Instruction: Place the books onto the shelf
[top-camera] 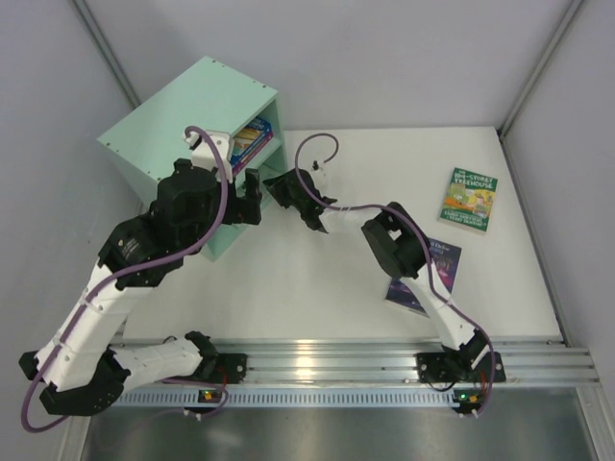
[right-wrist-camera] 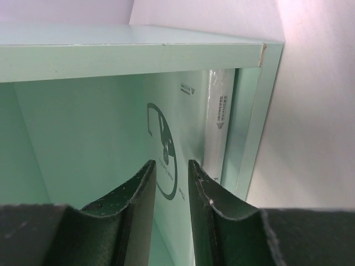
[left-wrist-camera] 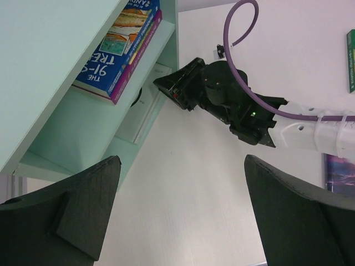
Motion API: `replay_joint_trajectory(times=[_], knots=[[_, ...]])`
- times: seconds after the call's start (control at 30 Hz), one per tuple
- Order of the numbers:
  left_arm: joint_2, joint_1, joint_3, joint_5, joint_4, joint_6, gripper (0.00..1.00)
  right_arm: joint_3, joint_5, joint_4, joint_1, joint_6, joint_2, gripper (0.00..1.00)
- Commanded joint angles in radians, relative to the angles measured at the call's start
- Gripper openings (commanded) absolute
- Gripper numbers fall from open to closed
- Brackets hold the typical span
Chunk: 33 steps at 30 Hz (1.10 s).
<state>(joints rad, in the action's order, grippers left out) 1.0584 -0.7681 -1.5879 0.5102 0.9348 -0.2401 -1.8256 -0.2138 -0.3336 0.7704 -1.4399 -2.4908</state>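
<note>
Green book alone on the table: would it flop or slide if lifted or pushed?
The green book looks thin, so it is probably light and may sag if held by one edge. It lies flat on the smooth white table, so a push would likely slide it, not tip it. Getting under its edge looks tricky.
</note>
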Motion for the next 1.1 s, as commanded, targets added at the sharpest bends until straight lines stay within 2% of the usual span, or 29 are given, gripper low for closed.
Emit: replay_joint_trajectory(times=[0.0,0.2,0.3,0.4,0.43,0.5,0.57,0.63,0.67,0.73,0.77,0.83,0.93,1.0,1.03,1.07], knots=[[-0.012,0.003,0.008,0.014,-0.056,0.010,0.99,-0.044,-0.013,-0.028,0.015,-0.001,-0.006,0.29],[-0.005,0.003,0.012,0.025,-0.057,0.028,0.98,-0.014,-0.006,-0.033,0.030,0.039,0.039,0.29],[0.000,0.003,0.026,0.040,-0.059,0.065,0.93,0.083,-0.006,-0.097,0.030,0.052,0.091,0.29],[0.020,0.003,0.057,0.082,-0.051,0.125,0.82,0.185,-0.004,-0.104,0.023,0.134,0.225,0.28],[0.046,0.001,0.054,0.094,-0.048,0.139,0.73,0.240,0.004,-0.108,0.021,0.150,0.254,0.28],[0.077,-0.002,0.054,0.090,-0.044,0.174,0.63,0.308,0.055,-0.125,0.000,0.191,0.349,0.28],[0.123,-0.026,0.052,0.076,-0.041,0.186,0.50,0.434,0.080,-0.139,-0.020,0.219,0.424,0.28],[0.179,-0.048,0.063,0.094,-0.050,0.208,0.43,0.576,0.103,-0.142,-0.048,0.283,0.556,0.26],[0.202,-0.072,0.069,0.134,-0.053,0.219,0.35,0.618,0.108,-0.121,-0.059,0.309,0.602,0.26],[0.267,-0.097,0.095,0.172,-0.079,0.263,0.23,0.733,0.125,-0.085,-0.097,0.396,0.737,0.25],[0.288,-0.117,0.104,0.203,-0.091,0.280,0.10,0.768,0.131,-0.052,-0.127,0.444,0.782,0.25],[0.352,-0.134,0.141,0.250,-0.129,0.329,0.01,0.866,0.168,-0.024,-0.166,0.481,0.910,0.24],[0.439,-0.135,0.213,0.309,-0.238,0.429,0.00,0.983,0.266,0.033,-0.264,0.529,1.065,0.24],[0.510,-0.129,0.262,0.374,-0.347,0.496,0.00,1.085,0.327,0.033,-0.376,0.544,1.189,0.24],[0.537,-0.123,0.273,0.386,-0.347,0.513,0.00,1.118,0.349,0.031,-0.376,0.544,1.231,0.24],[0.563,-0.111,0.275,0.390,-0.356,0.519,0.00,1.150,0.372,0.033,-0.435,0.553,1.271,0.25]])
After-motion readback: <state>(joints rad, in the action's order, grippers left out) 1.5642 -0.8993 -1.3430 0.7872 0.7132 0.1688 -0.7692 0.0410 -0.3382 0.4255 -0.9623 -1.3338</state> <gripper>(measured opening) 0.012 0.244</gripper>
